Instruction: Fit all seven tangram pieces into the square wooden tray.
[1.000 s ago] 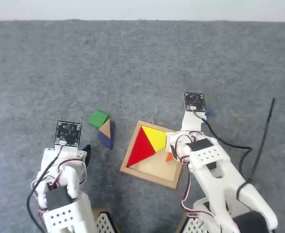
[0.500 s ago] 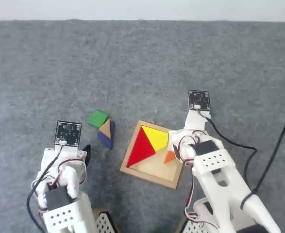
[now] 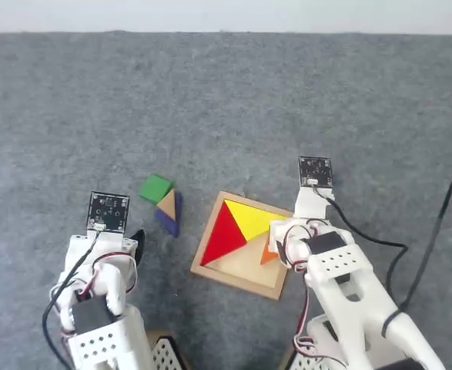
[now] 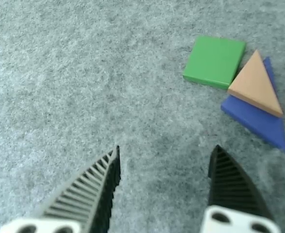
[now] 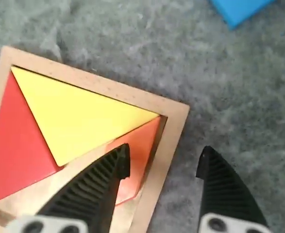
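- Tray [image 3: 233, 280] sits turned cornerwise on the grey tabletop [image 3: 226, 100], lower centre of the high view, just in front of the right arm.
- Red triangle [image 3: 222, 231] lies flat inside the tray along its upper-left wall. One of its short edges meets the yellow triangle [image 3: 249, 217], which lies along the upper-right wall.
- Orange piece [image 3: 269, 250] rests in the tray's right corner, touching the yellow triangle's edge and partly hidden under the arm.
- Lower part of the tray floor is bare wood.
- Right wrist view shows the same tray rim [image 5: 98, 83], red triangle [image 5: 16, 145], yellow triangle [image 5: 79, 116] and orange piece [image 5: 142, 145].
- Right gripper [image 5: 165, 147] hangs over the tray's right rim with its jaws apart. One jaw is above the orange piece, the other above the tabletop outside the tray, and nothing is between them.
- Light blue piece [image 5: 239, 9] lies on the tabletop outside the tray, beyond the rim.
- Green square [image 3: 156, 188] lies left of the tray, apart from it.
- Tan triangle [image 3: 166, 204] is just beside the green square and lies partly on top of the blue piece [image 3: 170, 220].
- Left gripper [image 4: 166, 149] hovers over bare tabletop at lower left of the high view. Its jaws are wide apart and hold nothing.
- Green square [image 4: 215, 61], tan triangle [image 4: 255, 85] and blue piece [image 4: 256, 116] lie ahead of the left gripper, clear of its jaws.
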Available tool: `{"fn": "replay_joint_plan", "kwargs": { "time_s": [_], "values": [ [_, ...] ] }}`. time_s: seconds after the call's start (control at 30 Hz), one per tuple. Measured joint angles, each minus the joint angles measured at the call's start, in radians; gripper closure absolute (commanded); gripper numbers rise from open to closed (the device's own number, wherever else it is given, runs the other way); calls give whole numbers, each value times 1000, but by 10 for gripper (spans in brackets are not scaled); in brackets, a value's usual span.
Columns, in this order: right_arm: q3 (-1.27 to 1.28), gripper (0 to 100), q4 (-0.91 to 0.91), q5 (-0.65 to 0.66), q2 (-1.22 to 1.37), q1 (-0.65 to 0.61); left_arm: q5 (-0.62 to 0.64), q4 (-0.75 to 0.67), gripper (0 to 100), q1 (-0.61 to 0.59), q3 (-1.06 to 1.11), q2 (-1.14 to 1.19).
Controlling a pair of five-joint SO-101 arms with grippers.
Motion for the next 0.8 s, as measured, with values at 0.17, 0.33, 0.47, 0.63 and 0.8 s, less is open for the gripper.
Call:
{"fn": "replay_joint_plan", "kwargs": {
  "time_s": [0.17, 0.33, 0.47, 0.63, 0.8],
  "values": [
    [0, 779, 0, 0, 0, 74, 0, 0, 719, 0, 0, 0],
    [0, 779, 0, 0, 0, 118, 0, 0, 719, 0, 0, 0],
    [-46, 775, -2, 2, 0, 158, 0, 0, 719, 0, 0, 0],
    [-158, 775, 8, 169, 0, 325, 0, 0, 719, 0, 0, 0],
    [-299, 775, 112, 319, 37, 413, 0, 0, 719, 0, 0, 0]
  ]
}}
